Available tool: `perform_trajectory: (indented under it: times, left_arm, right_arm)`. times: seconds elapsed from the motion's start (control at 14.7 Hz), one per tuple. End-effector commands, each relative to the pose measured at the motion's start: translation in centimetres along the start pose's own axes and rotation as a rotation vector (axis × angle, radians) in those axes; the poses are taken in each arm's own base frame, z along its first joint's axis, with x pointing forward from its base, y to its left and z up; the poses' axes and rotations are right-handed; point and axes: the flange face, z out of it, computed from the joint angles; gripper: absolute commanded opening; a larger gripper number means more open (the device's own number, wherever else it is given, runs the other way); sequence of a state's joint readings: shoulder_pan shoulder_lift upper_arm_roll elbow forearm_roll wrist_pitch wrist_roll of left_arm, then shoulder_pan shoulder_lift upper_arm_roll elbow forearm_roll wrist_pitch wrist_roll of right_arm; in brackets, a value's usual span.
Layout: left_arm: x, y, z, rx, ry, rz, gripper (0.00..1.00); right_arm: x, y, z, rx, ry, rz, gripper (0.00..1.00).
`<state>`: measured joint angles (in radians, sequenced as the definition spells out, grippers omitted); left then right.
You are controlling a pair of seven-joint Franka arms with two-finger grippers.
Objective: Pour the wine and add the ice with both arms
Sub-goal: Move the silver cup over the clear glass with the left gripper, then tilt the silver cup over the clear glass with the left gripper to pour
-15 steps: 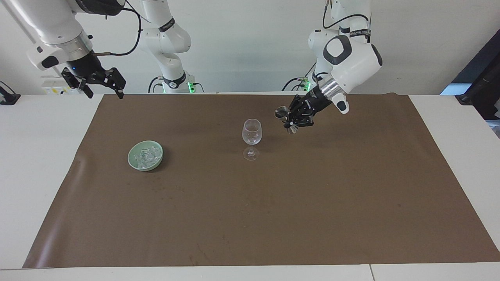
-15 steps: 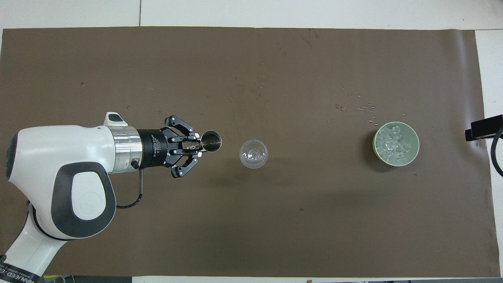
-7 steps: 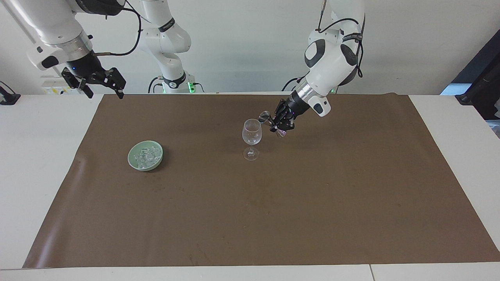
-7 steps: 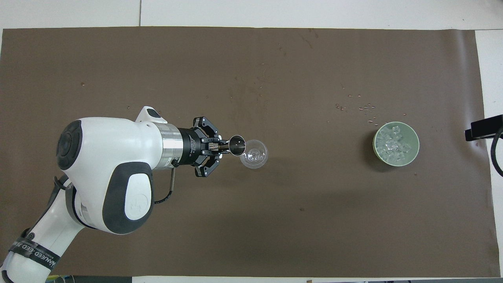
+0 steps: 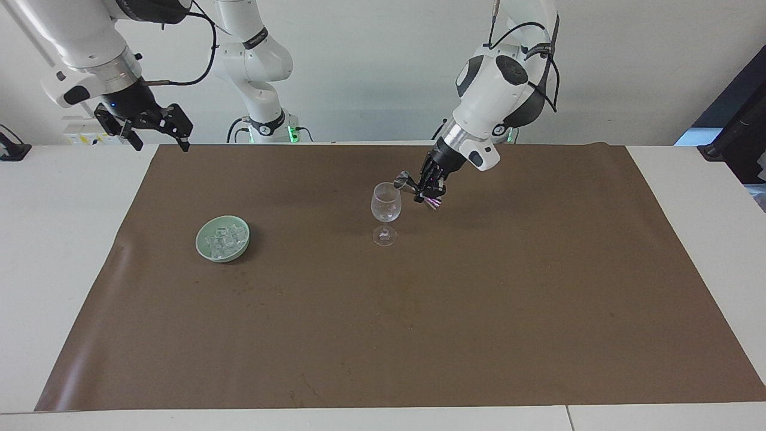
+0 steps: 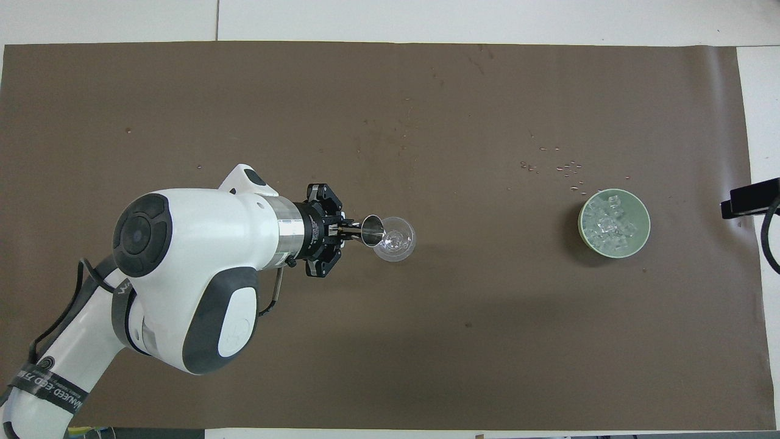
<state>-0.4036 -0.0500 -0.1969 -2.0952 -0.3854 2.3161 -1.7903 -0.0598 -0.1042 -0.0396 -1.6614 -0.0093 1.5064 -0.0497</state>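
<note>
I see the wine glass point(image 5: 386, 206) point(image 6: 394, 239) standing upright near the middle of the brown mat point(image 5: 419, 311) point(image 6: 390, 341). The small metal measuring cup point(image 5: 403, 178) point(image 6: 372, 230) is tipped over its rim, mouth toward the glass. My left gripper point(image 5: 429, 190) point(image 6: 341, 230) has its fingers closed on that cup, just beside the glass toward the left arm's end.

The ice point(image 5: 222, 240) point(image 6: 612, 224) sits heaped in the pale green bowl point(image 5: 203, 248) point(image 6: 640, 244), on the mat well apart from the glass toward the right arm's end.

My right gripper point(image 5: 157, 129) waits in the air over the middle of the mat's edge at that arm's end, fingers spread and holding nothing; only a dark tip point(image 6: 749, 198) shows from overhead.
</note>
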Motion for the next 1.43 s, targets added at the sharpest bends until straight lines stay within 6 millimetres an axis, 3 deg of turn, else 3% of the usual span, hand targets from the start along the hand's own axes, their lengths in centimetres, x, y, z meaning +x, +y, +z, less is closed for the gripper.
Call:
perform_trajectory:
  times: [0.0,0.48,1.36]
  left_arm:
    - [-1.7,0.2,0.0,-0.022,0.069,0.027,0.00]
    - [-3.3,-0.1,-0.5,-0.045,0.194,0.110,0.00]
    - [-6.9,-0.6,0.6,-0.111,0.394,0.332,0.00]
  right_arm:
    - [-0.5,0.4,-0.1,0.008,0.002,-0.009,1.00]
    - [-0.5,0.4,-0.1,0.008,0.002,-0.009,1.00]
    - [-0.5,0.4,-0.1,0.008,0.002,-0.009,1.00]
